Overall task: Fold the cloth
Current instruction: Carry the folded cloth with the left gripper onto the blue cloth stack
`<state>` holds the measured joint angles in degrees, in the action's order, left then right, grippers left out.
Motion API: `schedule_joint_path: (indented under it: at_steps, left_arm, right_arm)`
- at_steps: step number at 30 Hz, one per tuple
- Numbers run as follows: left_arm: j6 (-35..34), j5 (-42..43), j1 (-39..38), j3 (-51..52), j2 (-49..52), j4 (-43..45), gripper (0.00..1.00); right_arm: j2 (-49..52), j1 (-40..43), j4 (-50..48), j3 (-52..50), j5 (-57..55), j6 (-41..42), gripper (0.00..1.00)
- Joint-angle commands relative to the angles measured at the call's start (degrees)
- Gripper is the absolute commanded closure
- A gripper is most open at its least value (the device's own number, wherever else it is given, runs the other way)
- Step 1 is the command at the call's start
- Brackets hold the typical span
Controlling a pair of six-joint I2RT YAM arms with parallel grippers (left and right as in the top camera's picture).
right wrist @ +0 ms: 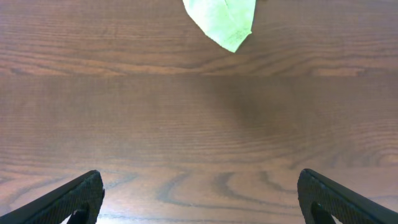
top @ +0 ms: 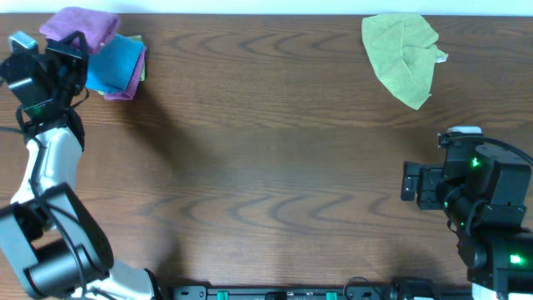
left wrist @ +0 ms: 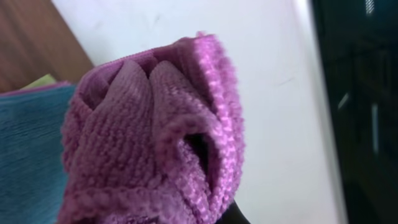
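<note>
The lilac-purple cloth (top: pixel 79 27) is bunched up at the far left corner of the table, partly over a blue cloth. My left gripper (top: pixel 72 45) is shut on it. In the left wrist view the gathered folds of the cloth (left wrist: pixel 149 137) fill the middle of the frame and hide the fingers. My right gripper (top: pixel 410 183) is at the right side of the table, far from the cloth. Its fingers (right wrist: pixel 74 199) stand wide open over bare wood with nothing between them.
A bright blue cloth (top: pixel 117 60) lies right of the purple one, with purple and lime edges showing beneath it. A crumpled lime-green cloth (top: pixel 401 52) lies at the back right; its tip (right wrist: pixel 224 18) shows ahead of the right gripper. A white wall (left wrist: pixel 280 93) runs behind the table's far edge.
</note>
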<state>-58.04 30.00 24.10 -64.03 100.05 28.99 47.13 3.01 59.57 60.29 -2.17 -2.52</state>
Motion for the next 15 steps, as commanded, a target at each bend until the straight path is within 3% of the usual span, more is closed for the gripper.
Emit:
schedule_joint_path:
  at_steps: [1,15]
  left_arm:
    - [4.02,2.58,0.00,-0.66,5.25,1.27,0.94]
    - [4.17,7.96,0.00,-1.53,12.98,10.64,0.95]
  right_arm:
    - [-0.17,0.44,0.09,0.22,-0.42,0.76,0.01]
    - [-0.17,0.44,0.11,0.22,-0.42,0.76,0.01]
